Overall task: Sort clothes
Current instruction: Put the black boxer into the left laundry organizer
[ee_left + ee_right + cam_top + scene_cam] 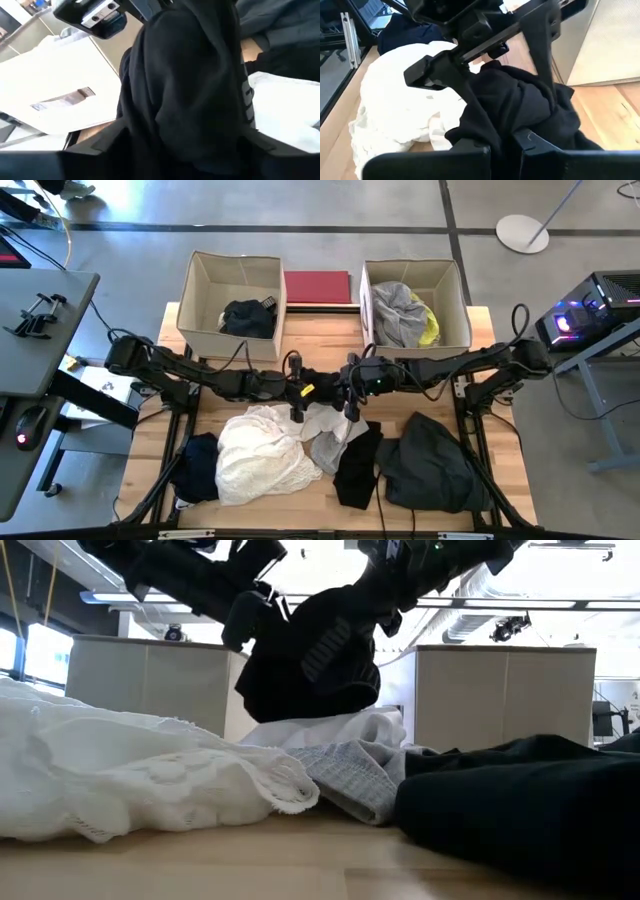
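Observation:
A black garment with white lettering [312,652] hangs bunched above the table's middle, between my two grippers. My right gripper [502,150] is shut on it, and shows in the high view [350,394]. My left gripper [182,145] is open, its fingers wide apart on either side of the bundle, and shows in the high view [298,392]. On the table lie a white garment [262,450], a dark navy one [200,465], a grey one [328,448], a black one [355,468] and a large dark one [430,465]. My right gripper pinches a thin bit of the black garment [512,122] between its two fingers. The garment hangs below, clear of the table [310,690]. My left gripper's fingers [102,145] stand on either side of the bundle; whether they touch the cloth, I cannot tell.
Two beige boxes stand at the far edge. The left box [200,300] holds a black garment [248,318]. The right box [455,295] holds grey and yellow garments [405,315]. A flat dark-red rectangle [318,286] lies between them. Bare wood shows near the front edge [330,860].

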Controlling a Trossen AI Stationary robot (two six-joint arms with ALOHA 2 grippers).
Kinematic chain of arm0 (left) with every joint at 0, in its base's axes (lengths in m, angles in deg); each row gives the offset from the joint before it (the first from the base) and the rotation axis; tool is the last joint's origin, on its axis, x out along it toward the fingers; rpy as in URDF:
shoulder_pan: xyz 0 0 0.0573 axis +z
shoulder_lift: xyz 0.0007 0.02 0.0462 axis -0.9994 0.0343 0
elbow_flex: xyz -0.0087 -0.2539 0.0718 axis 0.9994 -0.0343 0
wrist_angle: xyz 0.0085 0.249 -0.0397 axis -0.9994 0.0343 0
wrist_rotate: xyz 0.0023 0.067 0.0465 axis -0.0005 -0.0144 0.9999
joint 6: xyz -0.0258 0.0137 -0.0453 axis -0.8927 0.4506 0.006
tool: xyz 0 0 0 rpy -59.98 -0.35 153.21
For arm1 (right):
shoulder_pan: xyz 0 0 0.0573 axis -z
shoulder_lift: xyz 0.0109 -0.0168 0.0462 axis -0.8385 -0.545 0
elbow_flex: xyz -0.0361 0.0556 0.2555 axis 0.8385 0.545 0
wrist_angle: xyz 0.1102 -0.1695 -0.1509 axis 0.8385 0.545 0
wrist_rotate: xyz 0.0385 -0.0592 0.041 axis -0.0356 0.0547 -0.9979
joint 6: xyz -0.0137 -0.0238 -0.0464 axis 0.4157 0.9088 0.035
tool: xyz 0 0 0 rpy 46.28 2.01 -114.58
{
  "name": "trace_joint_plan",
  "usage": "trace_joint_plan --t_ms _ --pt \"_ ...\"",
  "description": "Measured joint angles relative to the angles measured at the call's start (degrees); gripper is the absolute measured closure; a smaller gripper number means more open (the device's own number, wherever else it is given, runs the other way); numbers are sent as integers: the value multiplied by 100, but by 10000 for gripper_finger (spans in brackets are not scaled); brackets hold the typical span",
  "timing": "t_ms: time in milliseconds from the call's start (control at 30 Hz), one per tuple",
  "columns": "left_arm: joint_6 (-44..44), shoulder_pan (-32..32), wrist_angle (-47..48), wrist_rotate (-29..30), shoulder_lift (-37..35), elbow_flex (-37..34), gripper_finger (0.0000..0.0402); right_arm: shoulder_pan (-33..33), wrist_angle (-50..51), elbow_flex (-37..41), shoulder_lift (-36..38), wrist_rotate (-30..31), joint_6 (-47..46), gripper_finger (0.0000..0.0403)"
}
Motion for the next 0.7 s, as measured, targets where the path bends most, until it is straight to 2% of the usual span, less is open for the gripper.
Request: trace_joint_plan --t_ms 133,233,300,400,533,700 --pt "-35 -2 23 -16 -1 0 258 0 -32 1 0 1 -14 379" --pt "-13 -2 59 -16 0 0 345 0 289 -37 53 154 -106 336" --pt "-76 -11 69 -14 -31 0 383 0 845 -170 158 366 -126 304" --pt "-236 -19 68 20 -252 -6 380 -2 2034 -403 401 757 -448 267" --pt "-54 -83 53 348 -884 -7 393 -55 3064 -444 720 1463 -1072 248" --pt "713 -92 -208 1379 -1926 -4 394 -264 3669 -412 778 2452 -1525 245"
